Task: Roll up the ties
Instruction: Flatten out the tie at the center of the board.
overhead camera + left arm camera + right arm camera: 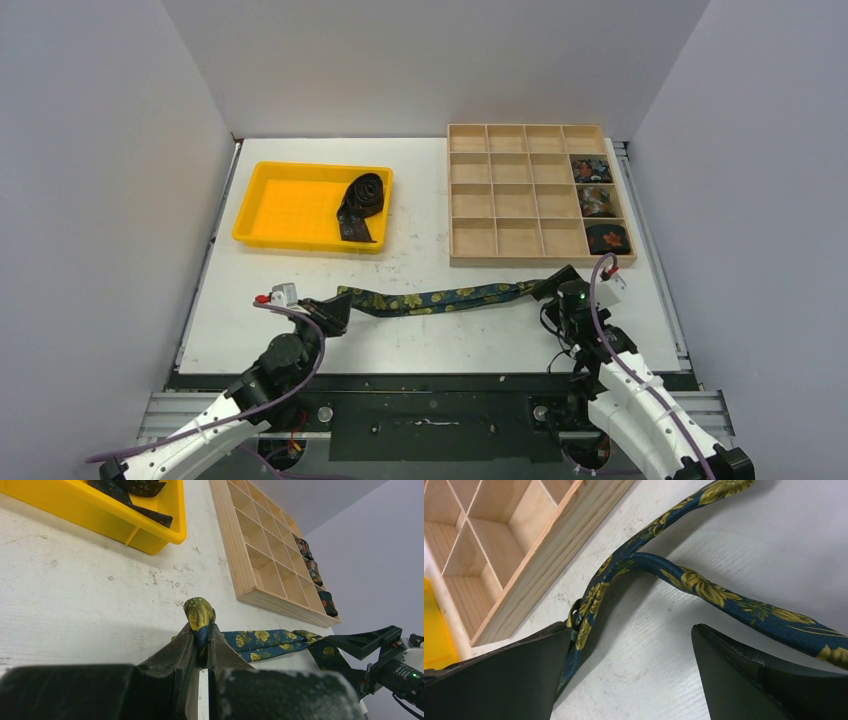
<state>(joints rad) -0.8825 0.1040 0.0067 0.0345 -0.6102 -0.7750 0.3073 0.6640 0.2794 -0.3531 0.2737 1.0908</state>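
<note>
Navy fabric printed with yellow flowers, the tie (440,298) lies as one long, narrow, slightly twisted strip across the near part of the scuffed white table (420,350), just in front of the box (520,258) and running from one arm to the other. Its left end is pinched between the closed black jaws of the left gripper (201,630), with a small yellow-flowered fold bulging up above the fingertips. Its right end forks into two loose tails that run out past the widely parted jaws of the right gripper (630,630), which grips nothing; the tie lies right by one finger, though I cannot tell whether they touch. A second tie, the black tie (360,205), sits partly rolled in the right end of the tray (270,205), one tail trailing towards the tray's near wall. Three coils (597,202), dark with orange and yellow print, fill the lower three compartments of the box's right column, one to each. That makes five ties in all. The box is pale, flat, square wood, divided four by four into sixteen compartments. The tray is a single shallow rectangle of yellow plastic with a gridded floor, well to the left of the box.
</note>
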